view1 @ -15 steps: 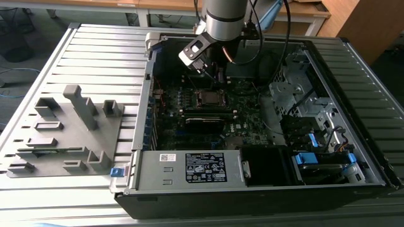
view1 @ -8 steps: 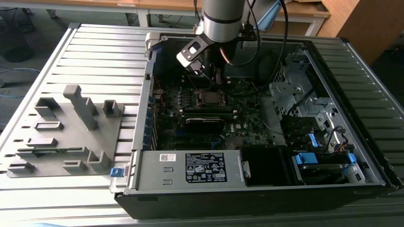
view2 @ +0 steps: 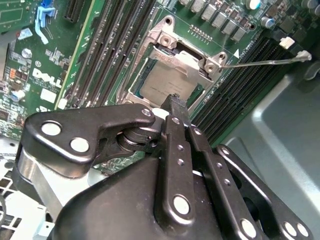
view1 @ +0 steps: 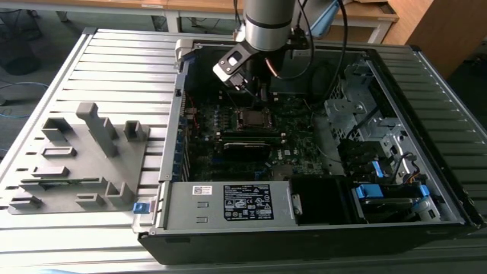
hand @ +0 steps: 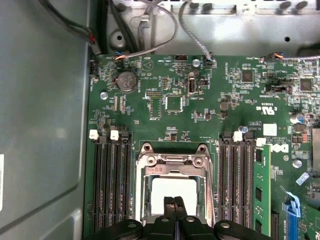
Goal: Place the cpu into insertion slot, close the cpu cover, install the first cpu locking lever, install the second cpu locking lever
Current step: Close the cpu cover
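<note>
Silvery locking lever [view2: 265, 62] in the second wrist view, beside cpu cover [view2: 195, 59].

Ribbed grey metal worktable [view1: 114, 63] spans the frame; light wooden desks [view1: 198, 7] along top, brown wooden cabinet [view1: 441, 28] upper right, grey floor [view1: 76, 17] upper left.

Lab workshop: slotted metal bench [view1: 114, 63], open computer case [view1: 304, 245].

The hand [view2: 174, 101], fingers pressed together, hangs tip-first over the cpu [view2: 162, 82], which lies in the insertion slot [view2: 141, 55] beneath the cpu cover [view2: 192, 60]. A thin locking lever [view2: 265, 62] juts out across the memory slots [view2: 240, 80].
</note>
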`<state>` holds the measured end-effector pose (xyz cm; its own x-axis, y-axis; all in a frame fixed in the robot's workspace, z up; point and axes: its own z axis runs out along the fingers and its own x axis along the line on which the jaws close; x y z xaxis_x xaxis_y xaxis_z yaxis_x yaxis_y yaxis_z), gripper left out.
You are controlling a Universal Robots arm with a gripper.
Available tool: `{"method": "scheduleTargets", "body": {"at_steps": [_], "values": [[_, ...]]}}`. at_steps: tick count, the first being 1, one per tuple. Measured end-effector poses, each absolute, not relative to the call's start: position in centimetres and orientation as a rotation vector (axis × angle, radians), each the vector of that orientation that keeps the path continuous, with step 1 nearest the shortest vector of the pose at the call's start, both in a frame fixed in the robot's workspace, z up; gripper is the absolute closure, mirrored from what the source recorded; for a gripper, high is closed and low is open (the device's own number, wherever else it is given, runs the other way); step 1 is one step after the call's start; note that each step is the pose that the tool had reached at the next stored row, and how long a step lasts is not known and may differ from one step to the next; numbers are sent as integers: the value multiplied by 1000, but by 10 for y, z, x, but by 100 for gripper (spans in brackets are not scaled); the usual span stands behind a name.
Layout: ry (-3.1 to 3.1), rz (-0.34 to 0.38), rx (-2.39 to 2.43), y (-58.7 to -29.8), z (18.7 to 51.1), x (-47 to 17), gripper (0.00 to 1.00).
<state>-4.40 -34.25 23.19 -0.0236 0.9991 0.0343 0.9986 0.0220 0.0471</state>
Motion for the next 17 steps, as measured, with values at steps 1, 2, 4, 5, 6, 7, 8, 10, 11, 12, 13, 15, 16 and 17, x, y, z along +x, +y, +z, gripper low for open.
{"method": "scheduleTargets", "body": {"at_steps": [1,2,4,5,6,7,8,10,11,12,13,15,16,17], "values": [[2255,90,2174,-342,232,-44,89],[2271,90,2158,-342,232,-44,89],[2302,91,2125,-343,232,-44,89],[2318,91,2109,-342,232,-44,89],[2332,91,2094,-343,232,-44,89],[2340,91,2085,-343,232,-44,89],[2342,91,2084,-343,232,-44,89],[2342,91,2083,-343,232,-44,89],[2343,91,2083,-343,232,-44,89],[2343,91,2082,-343,232,-44,89],[2343,91,2082,-343,232,-44,89],[2345,91,2080,-343,232,-44,89],[2346,91,2079,-343,232,-44,89],[2347,91,2077,-343,232,-44,89]]}}
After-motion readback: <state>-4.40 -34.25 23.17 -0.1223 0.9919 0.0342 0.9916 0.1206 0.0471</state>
